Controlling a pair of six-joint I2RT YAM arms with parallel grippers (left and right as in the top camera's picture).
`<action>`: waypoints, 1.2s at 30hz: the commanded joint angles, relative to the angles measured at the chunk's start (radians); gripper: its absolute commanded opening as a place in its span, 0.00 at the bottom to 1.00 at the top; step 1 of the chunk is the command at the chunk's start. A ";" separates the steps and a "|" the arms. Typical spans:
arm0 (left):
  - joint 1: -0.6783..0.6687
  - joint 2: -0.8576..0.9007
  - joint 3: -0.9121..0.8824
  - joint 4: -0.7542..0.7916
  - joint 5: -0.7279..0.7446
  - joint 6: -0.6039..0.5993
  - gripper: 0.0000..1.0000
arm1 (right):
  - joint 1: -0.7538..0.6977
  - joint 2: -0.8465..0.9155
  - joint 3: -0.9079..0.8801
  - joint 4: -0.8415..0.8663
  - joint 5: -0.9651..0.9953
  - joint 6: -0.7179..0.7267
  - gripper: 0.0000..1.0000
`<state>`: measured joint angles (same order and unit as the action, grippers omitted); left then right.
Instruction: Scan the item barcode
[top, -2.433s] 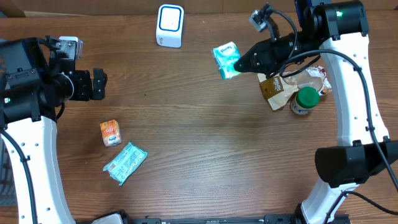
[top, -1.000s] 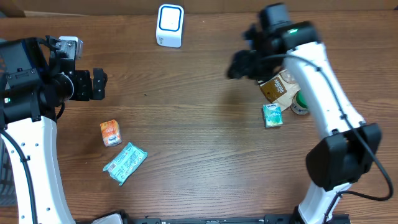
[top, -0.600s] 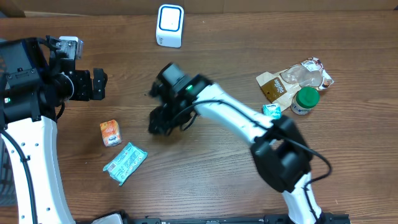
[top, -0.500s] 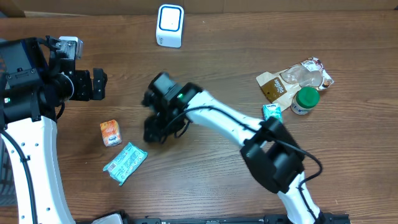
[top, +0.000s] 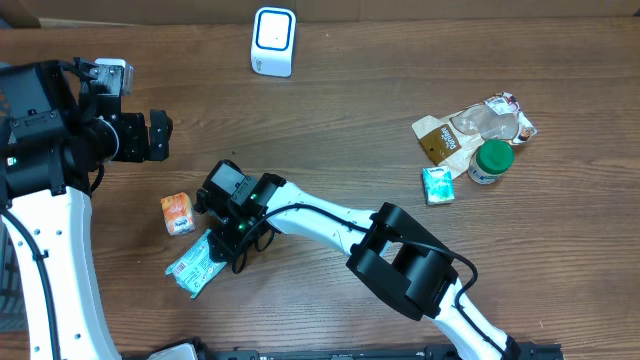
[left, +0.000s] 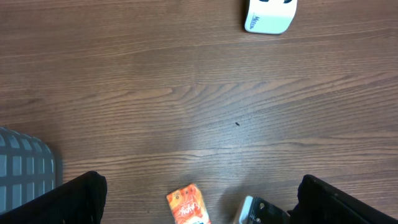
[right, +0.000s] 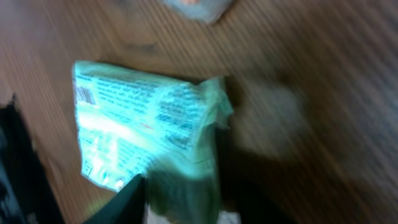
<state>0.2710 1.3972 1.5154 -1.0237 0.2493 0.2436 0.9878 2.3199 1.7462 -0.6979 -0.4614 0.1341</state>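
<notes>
Green packet (top: 200, 263) flat on the table (top: 350, 120) at front left, printed side up, with what looks like a barcode near one corner in the right wrist view. Farther left, left gripper (top: 165, 136) with fingers spread wide, nothing between them. Orange carton (top: 178, 213) just beside the packet's upper end. Right gripper (top: 236, 250) down at the packet's right end; too blurred to tell how far closed or whether gripping. White scanner (top: 273, 41) at the back edge. Far right, well apart from the packet: small green box (top: 437, 185), brown pouch (top: 445, 140) and green-lidded jar (top: 490, 162), close together.
</notes>
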 joint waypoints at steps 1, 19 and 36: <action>0.007 0.002 0.005 0.003 -0.002 0.023 1.00 | -0.006 0.033 -0.006 -0.002 0.020 0.024 0.23; 0.007 0.002 0.005 0.003 -0.002 0.023 1.00 | -0.349 -0.111 0.041 -0.275 0.061 0.256 0.04; 0.007 0.002 0.005 0.003 -0.002 0.023 1.00 | -0.443 -0.100 0.023 -0.321 0.087 0.256 0.50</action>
<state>0.2710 1.3972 1.5154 -1.0237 0.2493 0.2436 0.5808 2.2543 1.7691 -1.0298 -0.3954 0.3893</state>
